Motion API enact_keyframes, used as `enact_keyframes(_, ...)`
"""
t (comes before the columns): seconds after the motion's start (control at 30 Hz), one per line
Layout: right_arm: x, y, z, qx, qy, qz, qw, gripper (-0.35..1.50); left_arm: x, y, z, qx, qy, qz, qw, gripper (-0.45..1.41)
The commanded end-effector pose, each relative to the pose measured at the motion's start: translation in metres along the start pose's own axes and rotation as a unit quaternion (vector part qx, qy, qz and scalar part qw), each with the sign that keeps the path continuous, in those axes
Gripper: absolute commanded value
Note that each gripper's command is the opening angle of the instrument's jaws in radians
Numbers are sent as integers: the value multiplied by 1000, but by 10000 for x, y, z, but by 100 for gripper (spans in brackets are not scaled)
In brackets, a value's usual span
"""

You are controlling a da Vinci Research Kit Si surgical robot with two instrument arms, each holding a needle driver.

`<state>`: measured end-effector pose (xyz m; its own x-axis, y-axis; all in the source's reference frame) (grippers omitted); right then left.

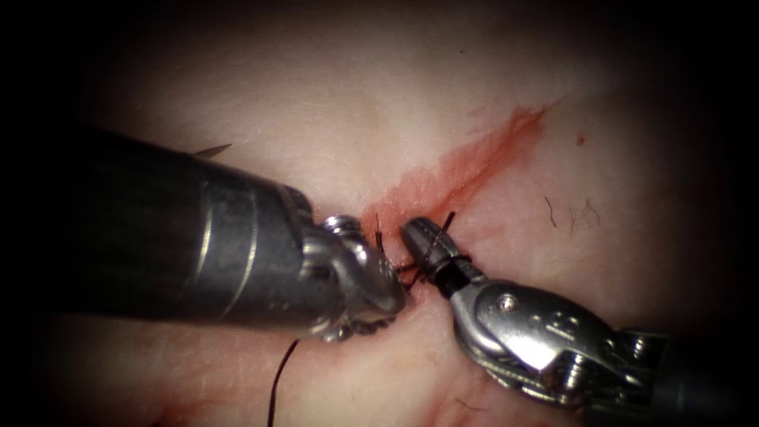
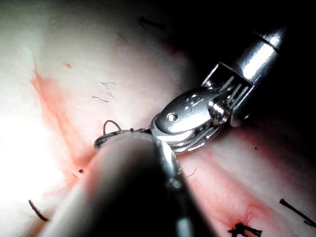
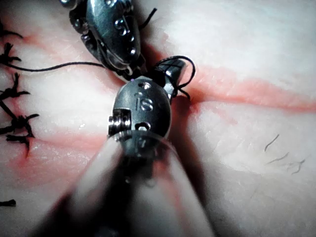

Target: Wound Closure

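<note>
Down at the middle of the cut [image 1: 458,170], the two tools meet almost tip to tip on the tissue [image 1: 332,103]. The left tool [image 1: 378,294] comes in from the endoscope view's left, its wrist bent down toward the wound; whether its jaws are parted or closed cannot be told, and nothing can be seen between them. The right tool [image 1: 423,237] comes in from the lower right with its jaws closed, and dark thread [image 1: 433,251] is wrapped around them in loops, with a short end sticking up beside the tip. Whether the jaws pinch any thread cannot be told.

A further strand of thread trails down from under the left tool toward the lower edge of the endoscope view. The needle [image 1: 212,149] shows as a thin pointed sliver above the left tool's shaft, left of the cut, held by neither tool; whether it enters the tissue cannot be told.

Red fluid [image 1: 490,150] stains the cut toward the upper right. In the right wrist view, the right tool's body bears a stamped "IS" [image 3: 145,103], and finished stitches [image 3: 15,121] with cut ends sit along the wound.
</note>
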<state>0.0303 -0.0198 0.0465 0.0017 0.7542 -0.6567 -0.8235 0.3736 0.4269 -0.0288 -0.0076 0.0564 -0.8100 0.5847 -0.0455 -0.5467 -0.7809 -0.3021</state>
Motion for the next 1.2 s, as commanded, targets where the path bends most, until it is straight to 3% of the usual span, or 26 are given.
enact_keyframes(0.03,-1,0,0,-16,-5,4,1000,-35,4,0,5,-1,0,0,1000,-45)
enact_keyframes(0.1,-3,10,-8,-48,-21,4,999,-35,2,0,3,-2,0,1,1000,-45)
enact_keyframes(0.23,-15,34,-27,-63,-60,0,996,-35,-1,-2,1,-3,1,3,1000,-45)
enact_keyframes(0.57,-16,34,-33,-51,-76,-1,996,-35,-4,-6,1,-4,-1,5,1000,-45)
enact_keyframes(0.8,-13,16,-37,8,-76,3,997,-35,-4,-21,-6,11,0,-1,1000,-45)
enact_keyframes(1.03,-10,13,-36,56,-68,-22,996,-35,7,-73,-29,39,12,-33,999,-45)
enact_keyframes(1.2,2,15,-39,102,-55,-40,993,-35,27,-109,-12,53,12,-45,997,-45)
